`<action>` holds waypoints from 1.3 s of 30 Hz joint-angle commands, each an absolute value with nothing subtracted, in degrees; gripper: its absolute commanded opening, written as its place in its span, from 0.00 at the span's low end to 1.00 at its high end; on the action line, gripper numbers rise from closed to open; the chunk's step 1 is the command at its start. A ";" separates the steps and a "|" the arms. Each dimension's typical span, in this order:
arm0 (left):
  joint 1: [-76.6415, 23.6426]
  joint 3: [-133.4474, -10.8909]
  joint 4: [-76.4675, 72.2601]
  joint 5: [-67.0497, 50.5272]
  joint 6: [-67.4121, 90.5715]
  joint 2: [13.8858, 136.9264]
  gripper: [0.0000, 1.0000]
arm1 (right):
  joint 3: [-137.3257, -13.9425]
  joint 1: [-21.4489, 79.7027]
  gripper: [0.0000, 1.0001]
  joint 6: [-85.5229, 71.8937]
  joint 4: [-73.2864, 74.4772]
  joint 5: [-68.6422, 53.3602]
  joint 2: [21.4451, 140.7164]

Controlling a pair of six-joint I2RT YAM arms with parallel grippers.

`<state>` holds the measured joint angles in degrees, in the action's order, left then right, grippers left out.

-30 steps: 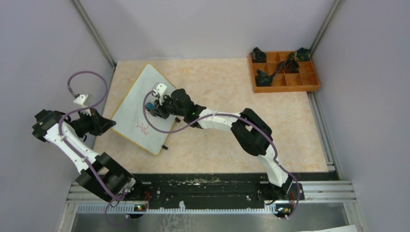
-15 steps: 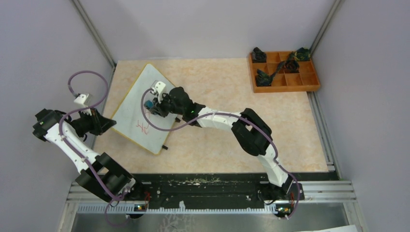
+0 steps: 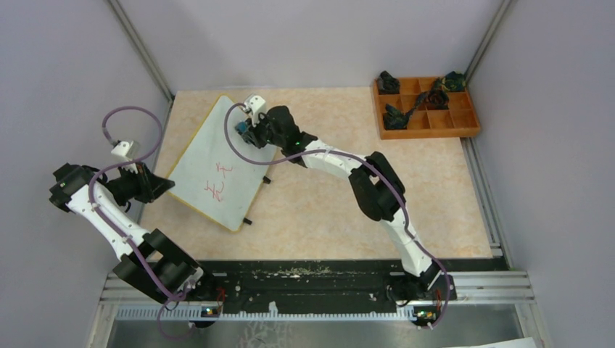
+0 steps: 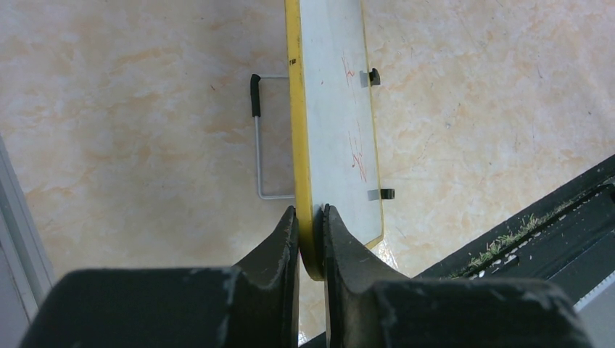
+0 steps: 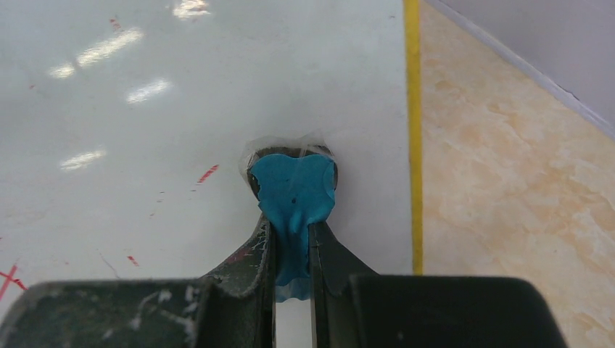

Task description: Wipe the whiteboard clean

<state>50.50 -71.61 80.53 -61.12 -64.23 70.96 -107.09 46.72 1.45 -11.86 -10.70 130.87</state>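
Note:
The whiteboard (image 3: 210, 156) lies tilted at the table's left, with red handwriting (image 3: 217, 190) on its near half. My left gripper (image 3: 168, 185) is shut on the board's yellow left edge (image 4: 301, 145), which sits pinched between the jaws of that left gripper (image 4: 310, 235). Over the board's far corner, my right gripper (image 3: 242, 130) is shut on a small blue eraser pad (image 5: 292, 190). The pad is pressed against the white surface (image 5: 145, 145) close to the yellow edge (image 5: 413, 130). Small red specks (image 5: 207, 173) remain beside it.
An orange-brown compartment tray (image 3: 431, 133) with dark objects stands at the back right. A wire stand (image 4: 259, 145) and black feet (image 4: 386, 193) stick out from under the board. Grey walls close in both sides, and a black rail (image 3: 312, 279) runs along the front.
My right gripper has slid with the blue pad from the board's middle up to its far corner. Red writing it covered near the middle now shows. The left arm stays still.

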 commanded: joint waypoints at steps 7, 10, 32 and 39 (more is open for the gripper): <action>48.97 -69.71 80.99 -58.27 -67.66 69.90 0.00 | -102.76 54.54 0.00 2.04 -16.13 -12.66 126.16; 48.87 -69.60 81.02 -58.28 -67.59 69.81 0.00 | -99.35 56.54 0.00 1.94 -18.01 -12.45 123.67; 48.23 -69.69 81.01 -58.09 -66.91 69.30 0.00 | -96.78 62.88 0.00 1.95 -17.93 -6.11 121.21; 48.18 -69.44 81.00 -57.94 -67.22 69.60 0.00 | -100.64 56.89 0.00 1.60 -15.76 -2.68 124.36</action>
